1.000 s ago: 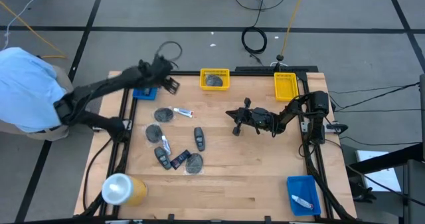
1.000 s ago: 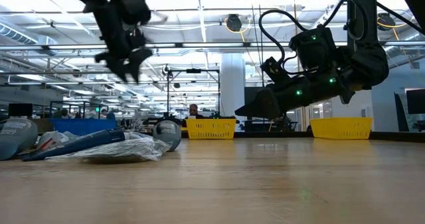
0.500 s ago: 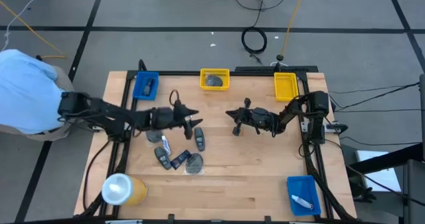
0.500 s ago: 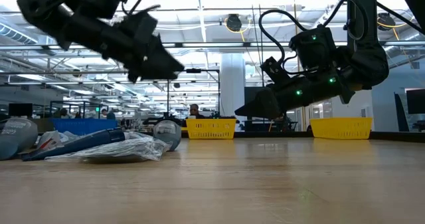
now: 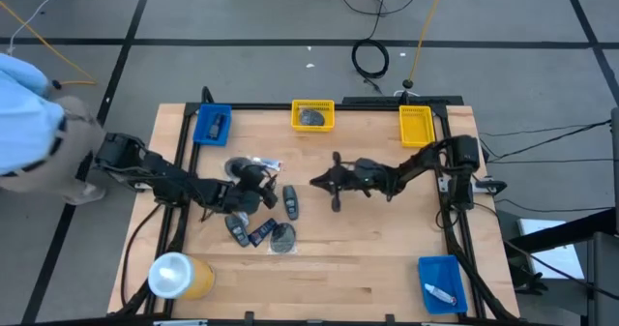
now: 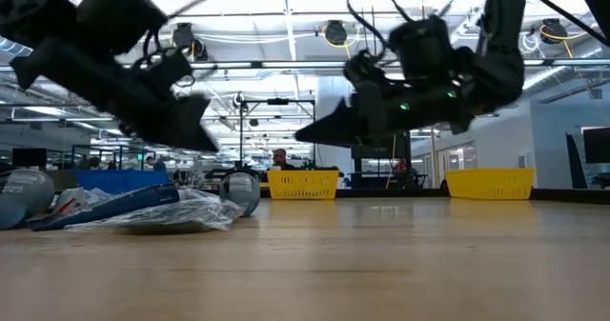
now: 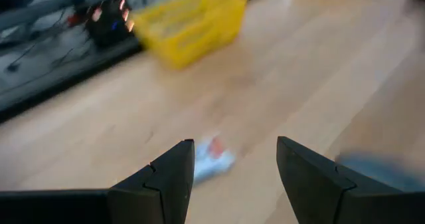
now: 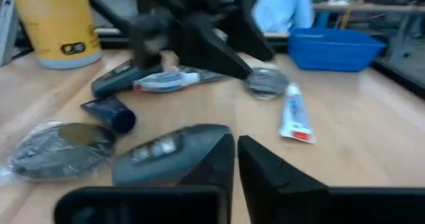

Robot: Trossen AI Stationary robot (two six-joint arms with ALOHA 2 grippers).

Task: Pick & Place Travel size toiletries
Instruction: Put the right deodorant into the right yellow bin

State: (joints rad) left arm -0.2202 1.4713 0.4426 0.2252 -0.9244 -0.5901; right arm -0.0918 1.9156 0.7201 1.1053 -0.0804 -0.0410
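Pincers first: left pincer (image 5: 263, 192) is hanging over the toiletries pile (image 5: 256, 205) on the left half of the desk (image 5: 368, 249), fingers (image 7: 166, 181) spread apart, gripping nothing. Right pincer (image 5: 324, 180) is hovering mid-desk with fingers (image 8: 265, 167) nearly together, a thin slit between them, empty too. Counting the loose stuff: two white tubes, about four black oblong pieces, two or three grey discs in wrappers, hard to be sure under the arm. Bins: two blue, two yellow. One yellow roll (image 5: 179, 276) is standing at the near left corner.

Left gripper (image 5: 263, 183) hides part of toiletries (image 5: 259, 231) cluster; left wrist blurred.
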